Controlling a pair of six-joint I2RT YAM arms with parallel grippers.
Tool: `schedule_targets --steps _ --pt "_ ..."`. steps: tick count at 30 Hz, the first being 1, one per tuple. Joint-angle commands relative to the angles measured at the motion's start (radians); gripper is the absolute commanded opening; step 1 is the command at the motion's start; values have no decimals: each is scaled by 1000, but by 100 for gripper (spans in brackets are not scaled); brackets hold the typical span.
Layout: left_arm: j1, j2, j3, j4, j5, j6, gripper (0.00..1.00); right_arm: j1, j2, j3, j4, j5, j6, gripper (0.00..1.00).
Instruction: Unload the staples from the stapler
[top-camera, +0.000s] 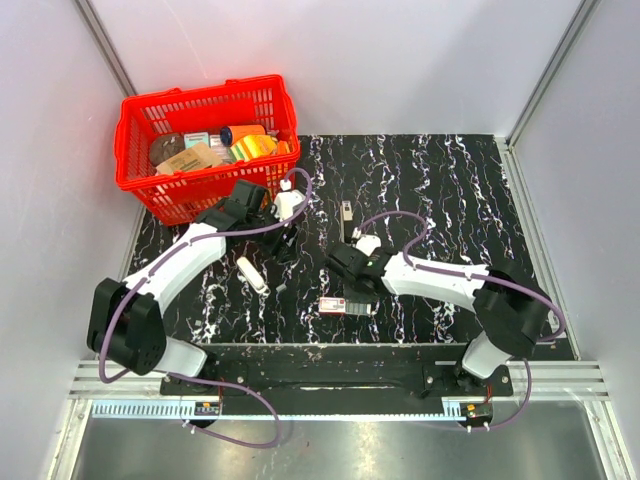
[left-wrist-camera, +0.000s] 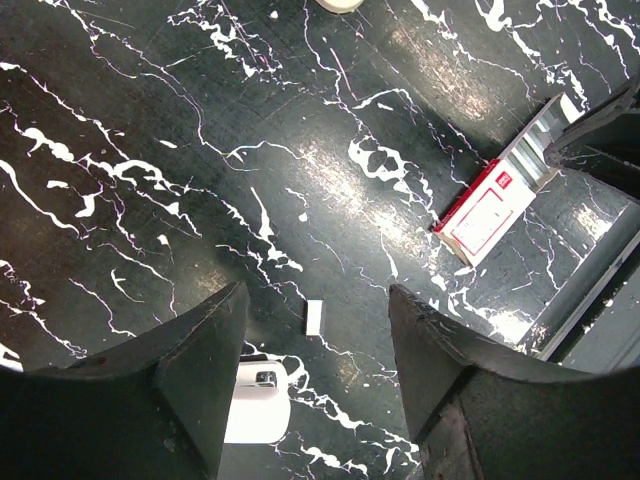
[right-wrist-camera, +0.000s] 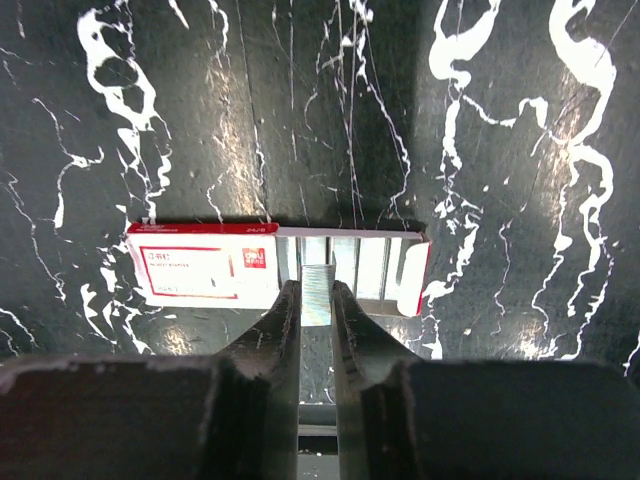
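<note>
Red basket (top-camera: 190, 190) (full of packets), white oblong piece (top-camera: 252, 274), red-and-white box (right-wrist-camera: 195, 272) slid open — black marbled table (top-camera: 450, 200).

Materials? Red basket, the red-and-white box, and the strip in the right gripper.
The red basket looks like moulded plastic: open lattice walls, slight gloss. The red-and-white box is probably printed card: thin flat walls, printed label. The strip in the right gripper is likely metal staples: silvery, finely ribbed.
</note>
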Motion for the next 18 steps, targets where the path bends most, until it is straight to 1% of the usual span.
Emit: schedule_targets --steps 1,11,18 --pt "-6 -50 -8 26 -19 16 63 44 17 49 -68 104 79 0" --pt "-13 -52 -10 26 -17 8 63 67 55 46 -67 91 91 0" --pt "-16 -49 -7 22 -17 8 62 71 45 29 -56 90 99 1"
